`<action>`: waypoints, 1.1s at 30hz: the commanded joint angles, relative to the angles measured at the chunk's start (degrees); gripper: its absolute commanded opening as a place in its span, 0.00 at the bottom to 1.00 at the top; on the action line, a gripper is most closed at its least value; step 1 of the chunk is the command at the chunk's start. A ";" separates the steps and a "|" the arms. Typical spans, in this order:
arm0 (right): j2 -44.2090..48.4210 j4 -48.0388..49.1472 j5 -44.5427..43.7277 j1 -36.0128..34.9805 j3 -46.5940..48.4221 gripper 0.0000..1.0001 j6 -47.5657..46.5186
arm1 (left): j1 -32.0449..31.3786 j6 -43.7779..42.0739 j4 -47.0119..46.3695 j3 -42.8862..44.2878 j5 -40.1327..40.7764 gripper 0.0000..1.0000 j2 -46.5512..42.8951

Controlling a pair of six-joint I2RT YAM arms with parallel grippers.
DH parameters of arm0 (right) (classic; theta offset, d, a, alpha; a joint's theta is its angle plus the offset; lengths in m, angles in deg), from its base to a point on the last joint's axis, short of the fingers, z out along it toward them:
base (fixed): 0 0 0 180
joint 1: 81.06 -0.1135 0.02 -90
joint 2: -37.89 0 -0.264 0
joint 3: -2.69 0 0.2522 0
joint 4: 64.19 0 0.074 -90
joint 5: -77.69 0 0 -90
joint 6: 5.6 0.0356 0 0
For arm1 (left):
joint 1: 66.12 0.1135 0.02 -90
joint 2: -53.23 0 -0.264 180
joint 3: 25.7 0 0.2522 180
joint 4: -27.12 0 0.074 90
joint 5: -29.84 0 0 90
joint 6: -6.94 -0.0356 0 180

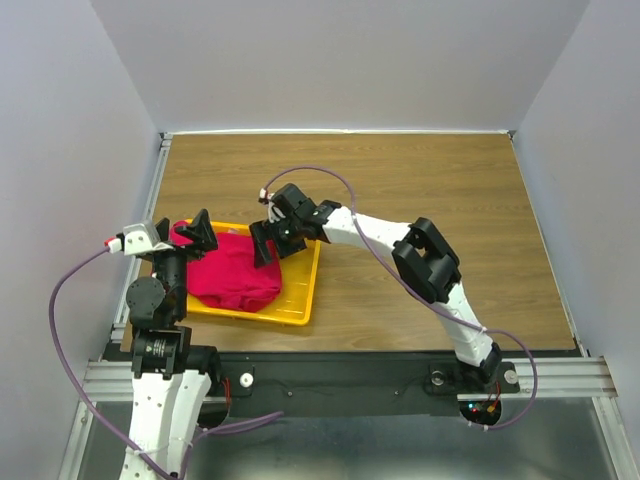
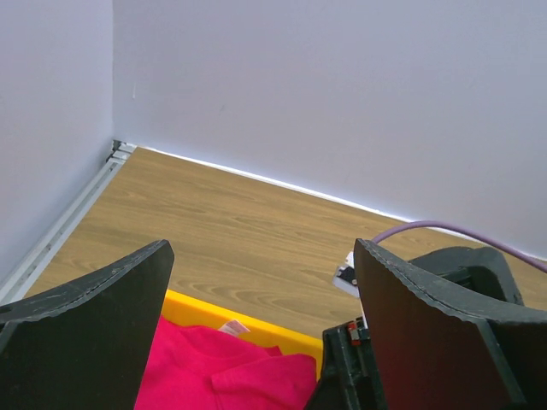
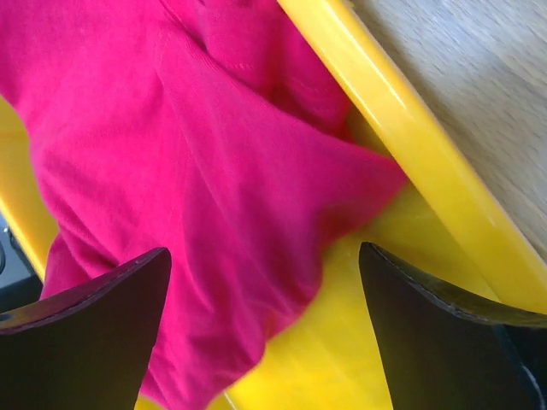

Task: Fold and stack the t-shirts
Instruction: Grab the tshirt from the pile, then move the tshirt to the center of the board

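Note:
A crimson-red t-shirt (image 1: 232,270) lies as a bundle in the yellow tray (image 1: 300,290). It also shows in the left wrist view (image 2: 231,371) and fills the right wrist view (image 3: 197,188). My left gripper (image 1: 193,232) is open above the tray's far left corner, empty. My right gripper (image 1: 272,242) is open just above the shirt's right edge, its fingers (image 3: 81,333) straddling cloth and the tray floor (image 3: 342,359). A white label (image 2: 232,326) shows at the shirt's far edge.
The yellow tray sits at the near left of the wooden table (image 1: 420,190). Grey walls enclose the table on three sides. A purple cable (image 1: 330,175) loops over the right arm. The tray's rim (image 3: 402,145) runs beside the right gripper.

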 commanded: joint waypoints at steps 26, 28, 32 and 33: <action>20.76 -10.19 13.52 2.80 22.47 0.00 -38.16 | 0.17 1.42 -2.23 -0.95 -1.74 0.99 -10.04; 23.91 -11.78 9.72 3.41 22.30 0.01 -39.93 | 0.17 1.07 -2.05 -0.87 -1.65 0.99 -10.31; 27.79 -12.22 1.63 8.85 23.61 0.01 -41.97 | 0.17 0.63 -1.17 -0.60 -1.65 0.99 -9.78; 28.58 -12.05 1.79 10.78 24.31 0.01 -41.09 | 0.17 0.45 -1.08 -0.69 -1.39 0.98 -9.69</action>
